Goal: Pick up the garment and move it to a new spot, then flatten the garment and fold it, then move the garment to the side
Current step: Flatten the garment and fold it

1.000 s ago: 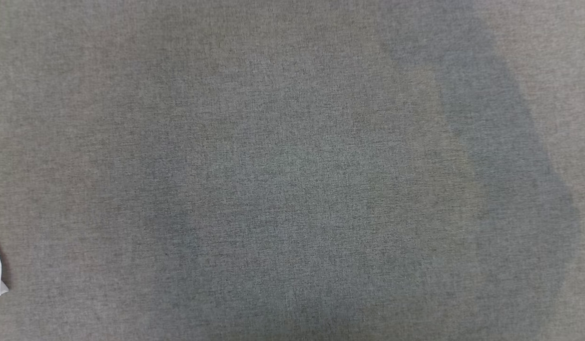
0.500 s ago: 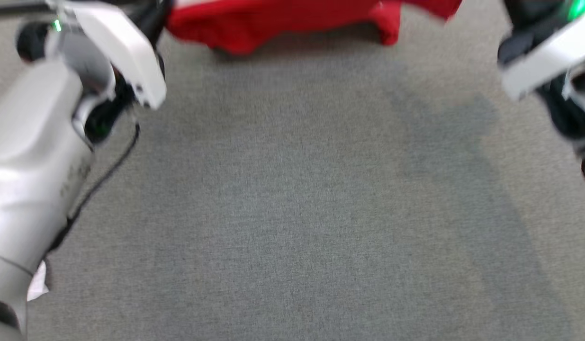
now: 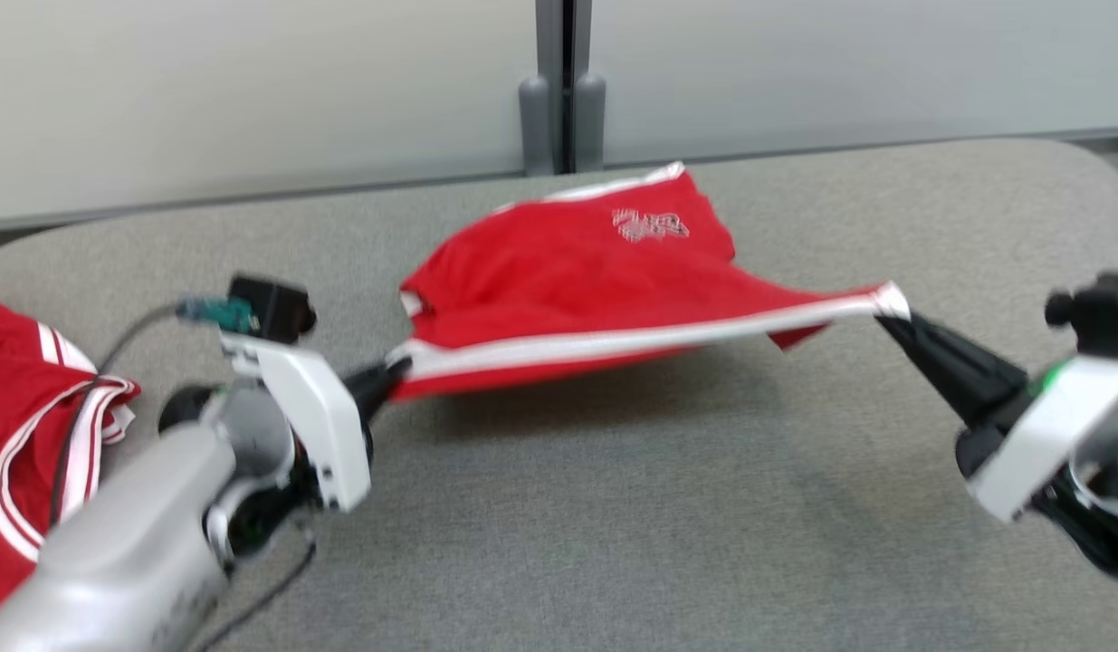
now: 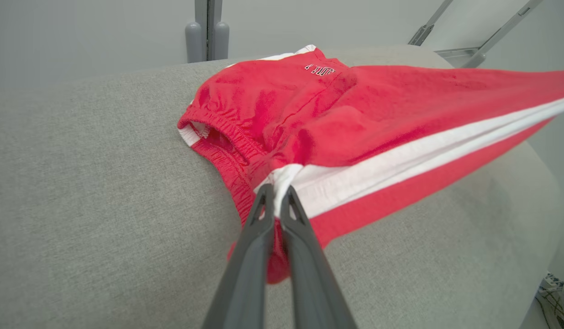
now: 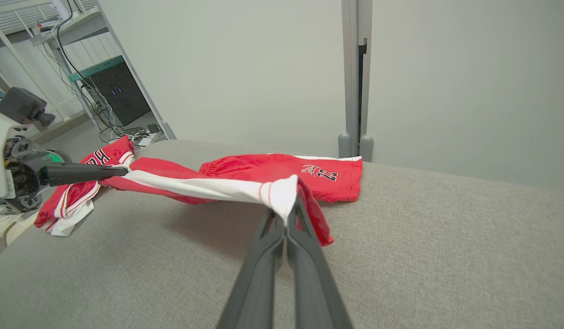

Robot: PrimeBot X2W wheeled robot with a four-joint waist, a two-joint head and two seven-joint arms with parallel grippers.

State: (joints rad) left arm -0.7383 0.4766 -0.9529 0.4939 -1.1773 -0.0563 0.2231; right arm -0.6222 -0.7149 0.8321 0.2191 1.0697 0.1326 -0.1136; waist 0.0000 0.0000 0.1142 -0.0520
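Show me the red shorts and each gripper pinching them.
red shorts (image 3: 577, 272), head view, red panel below the logo.
left gripper (image 4: 277, 194), left wrist view, between its fingertips.
right gripper (image 5: 286, 214), right wrist view, between its fingertips.

Left end effector (image 3: 396, 368) and right end effector (image 3: 885, 313) clamped, arms spread wide.

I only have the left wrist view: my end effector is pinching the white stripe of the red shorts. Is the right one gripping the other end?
Observer: Yes, the right end effector is shut on the white-striped hem corner of the shorts.
Operator: Anything else lying near my left arm?
Observer: A second red garment with white trim lies on the grey surface, left of that arm.
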